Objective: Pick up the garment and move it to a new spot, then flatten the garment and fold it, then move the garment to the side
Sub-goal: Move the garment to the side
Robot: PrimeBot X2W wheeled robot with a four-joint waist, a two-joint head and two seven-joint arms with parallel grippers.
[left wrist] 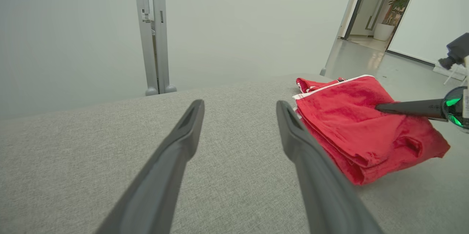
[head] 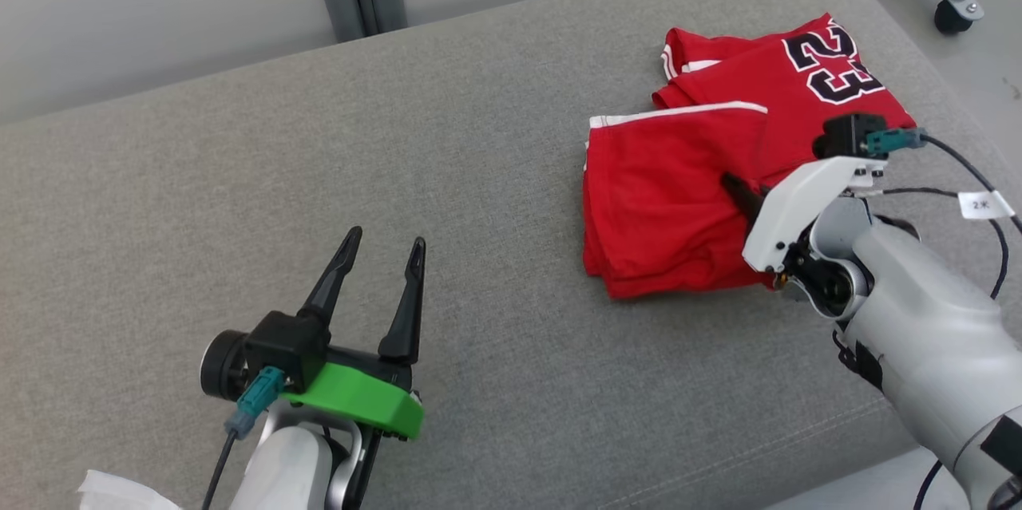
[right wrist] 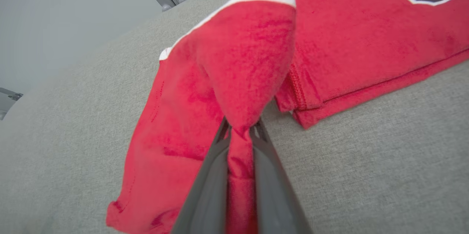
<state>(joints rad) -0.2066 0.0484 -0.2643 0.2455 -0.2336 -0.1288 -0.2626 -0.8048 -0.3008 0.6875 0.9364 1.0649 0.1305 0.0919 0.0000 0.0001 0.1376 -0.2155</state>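
1. Our right gripper (right wrist: 240, 128) is clamped on a bunched fold of the red shorts (right wrist: 238, 54), the rest lying past its jaws. We reckon that's for dragging them aside.
2. Our left gripper (head: 385, 243) waits with jaws apart and empty, shorts off to their right.

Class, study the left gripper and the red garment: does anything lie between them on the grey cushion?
Nothing visible does. Just grey cushion separates the open left gripper from the red garment, whose fold the right gripper pinches shut.
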